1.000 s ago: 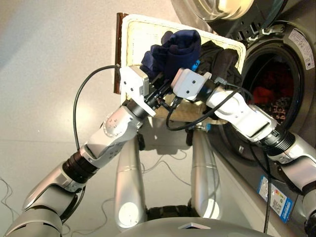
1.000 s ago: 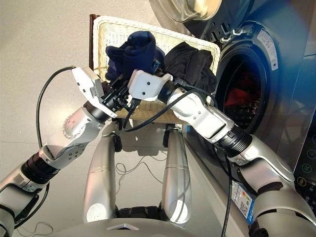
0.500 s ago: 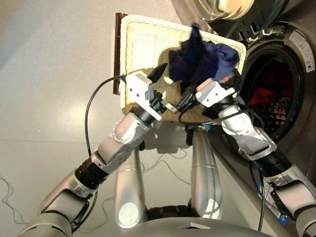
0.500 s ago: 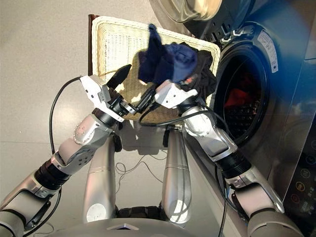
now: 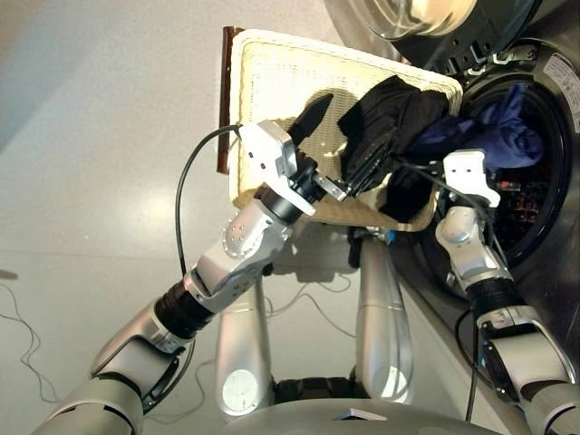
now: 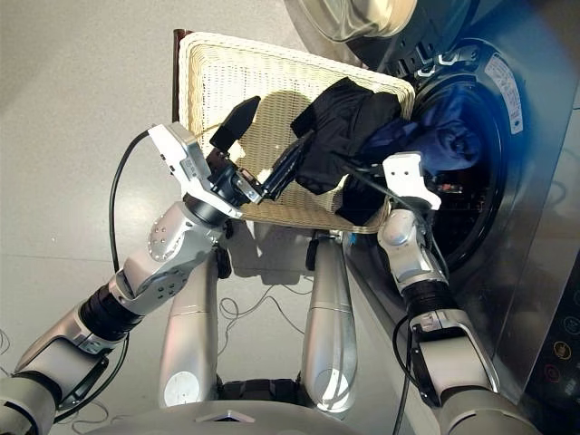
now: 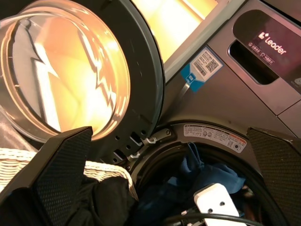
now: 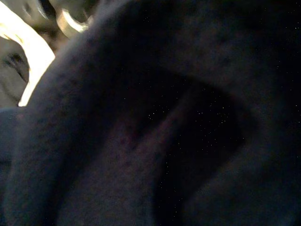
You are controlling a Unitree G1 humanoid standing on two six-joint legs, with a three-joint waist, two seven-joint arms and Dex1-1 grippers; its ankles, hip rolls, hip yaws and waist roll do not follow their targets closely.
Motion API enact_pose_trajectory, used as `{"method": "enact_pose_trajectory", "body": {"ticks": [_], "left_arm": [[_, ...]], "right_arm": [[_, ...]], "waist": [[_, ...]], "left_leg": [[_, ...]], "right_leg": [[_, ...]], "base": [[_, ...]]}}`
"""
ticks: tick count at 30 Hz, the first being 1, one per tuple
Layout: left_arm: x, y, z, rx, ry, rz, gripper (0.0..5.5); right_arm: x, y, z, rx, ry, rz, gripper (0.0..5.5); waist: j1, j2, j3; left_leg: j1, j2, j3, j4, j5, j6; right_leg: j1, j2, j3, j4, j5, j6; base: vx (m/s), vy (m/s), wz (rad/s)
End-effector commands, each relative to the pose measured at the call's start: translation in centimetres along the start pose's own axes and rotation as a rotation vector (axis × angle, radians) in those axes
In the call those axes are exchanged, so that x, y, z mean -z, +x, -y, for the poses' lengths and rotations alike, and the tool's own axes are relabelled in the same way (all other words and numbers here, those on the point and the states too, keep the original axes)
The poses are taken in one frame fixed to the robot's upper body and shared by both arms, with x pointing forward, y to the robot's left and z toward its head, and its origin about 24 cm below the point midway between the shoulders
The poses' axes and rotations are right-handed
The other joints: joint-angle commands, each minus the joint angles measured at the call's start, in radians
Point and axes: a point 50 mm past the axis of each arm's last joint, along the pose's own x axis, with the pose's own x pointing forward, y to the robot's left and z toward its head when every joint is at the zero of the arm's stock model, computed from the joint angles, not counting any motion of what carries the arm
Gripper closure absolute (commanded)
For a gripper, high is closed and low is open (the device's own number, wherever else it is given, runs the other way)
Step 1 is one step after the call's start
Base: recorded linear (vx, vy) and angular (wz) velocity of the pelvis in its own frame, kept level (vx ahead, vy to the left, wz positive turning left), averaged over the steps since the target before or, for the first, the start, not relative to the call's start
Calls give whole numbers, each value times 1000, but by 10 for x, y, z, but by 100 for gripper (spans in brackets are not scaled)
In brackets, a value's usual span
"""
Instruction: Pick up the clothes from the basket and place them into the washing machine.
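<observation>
Your right arm reaches toward the washing machine, and the royal blue garment is bunched at the drum mouth, just past the white wrist block of that arm, partly inside the opening and partly draped over its near rim. The right wrist view is filled with dark blue cloth pressed close to the lens, so you cannot tell whether the right gripper's fingers are clamped on it or spread; the fingers themselves are hidden in every view. Your left gripper hangs over the basket with its two black fingers spread wide apart and nothing between them. The black garment lies heaped at the basket's end nearest the machine, inside the woven rim; one left fingertip sits right at its edge, though whether it touches the cloth is unclear. The rest of the basket floor shows bare cream weave. In the left wrist view you can see the round glass door swung open beside the drum mouth, with the blue cloth and the white block inside the ring.
</observation>
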Motion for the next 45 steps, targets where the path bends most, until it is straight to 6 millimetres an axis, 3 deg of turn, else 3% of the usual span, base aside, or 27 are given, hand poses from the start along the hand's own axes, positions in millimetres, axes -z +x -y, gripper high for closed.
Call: {"method": "enact_pose_trajectory", "body": {"ticks": [1, 7, 13, 19, 22, 24, 30, 34, 35, 36, 37, 40, 45], "left_arm": [[-30, 13, 22, 74, -48, 193, 0], [-30, 17, 22, 26, -91, 223, 0], [-28, 21, 26, 19, -133, 226, 0], [-29, 24, 29, 13, -155, 246, 0], [-26, 20, 27, -10, -161, 229, 0], [-27, 20, 26, -11, -154, 228, 0], [-28, 17, 19, -40, -125, 223, 0], [-28, 18, 19, -42, -125, 218, 0], [-30, 18, 17, -45, -120, 223, 0], [-30, 18, 17, -46, -119, 222, 0], [-29, 17, 17, -50, -123, 218, 0], [-28, 17, 16, -55, -125, 216, 0], [-30, 18, 16, -68, -128, 225, 0]], "right_arm": [[6, 4, 17, 209, 119, -87, 550], [23, -1, 12, 289, 182, -266, 550], [30, 28, 26, 332, 238, -377, 550], [31, 66, 66, 416, 261, -409, 550], [27, 85, 95, 485, 290, -399, 550], [24, 90, 101, 499, 304, -389, 550], [22, 107, 149, 636, 351, -378, 550], [31, 105, 163, 693, 393, -411, 550], [33, 105, 168, 722, 451, -421, 483], [33, 105, 169, 721, 475, -421, 192], [35, 104, 168, 730, 531, -432, 0], [34, 104, 162, 714, 604, -436, 0], [23, 98, 127, 601, 707, -400, 0]], "waist": [[-6, 54, -15], [0, 54, -15], [15, 61, -15], [29, 76, -15], [32, 77, -15], [32, 78, -15], [23, 71, -15], [21, 69, -15], [15, 67, -15], [15, 66, -15], [14, 65, -15], [13, 61, -15], [6, 56, -15]], "left_leg": [[-8, -13, -22, 147, -146, -6], [-10, -19, -26, 151, -151, -6], [-31, -22, -28, 159, -154, -9], [-73, -24, -26, 181, -159, -12], [-90, -22, -23, 200, -171, -16], [-104, -22, -23, 199, -162, -15], [-121, -21, -22, 210, -167, -17], [-112, -19, -22, 211, -178, -18], [-120, -18, -21, 209, -169, -17], [-120, -19, -21, 209, -169, -16], [-110, -18, -22, 215, -182, -18], [-109, -17, -21, 212, -182, -17], [-107, -15, -19, 216, -182, -15]], "right_leg": [[58, 19, 3, -188, 112, 37], [58, 19, 1, -186, 108, 36], [36, 14, 1, -179, 106, 36], [-9, 8, 8, -160, 110, 37], [-25, 8, 11, -146, 100, 38], [-38, 7, 12, -149, 110, 37], [-60, 7, 16, -137, 110, 37], [-53, 8, 18, -132, 98, 38], [-60, 8, 18, -135, 108, 38], [-61, 9, 18, -134, 108, 38], [-53, 9, 18, -127, 96, 39], [-51, 9, 19, -129, 96, 38], [-49, 12, 21, -130, 95, 35]], "base": [[0, 0, 0], [0, 0, 0], [0, 0, 0], [0, 0, 0], [0, 0, 0], [0, 0, 0], [0, 0, 0], [0, 0, 0], [0, 0, 0], [0, 0, 0], [0, 0, 0], [0, 0, 0], [0, 0, 0]]}}
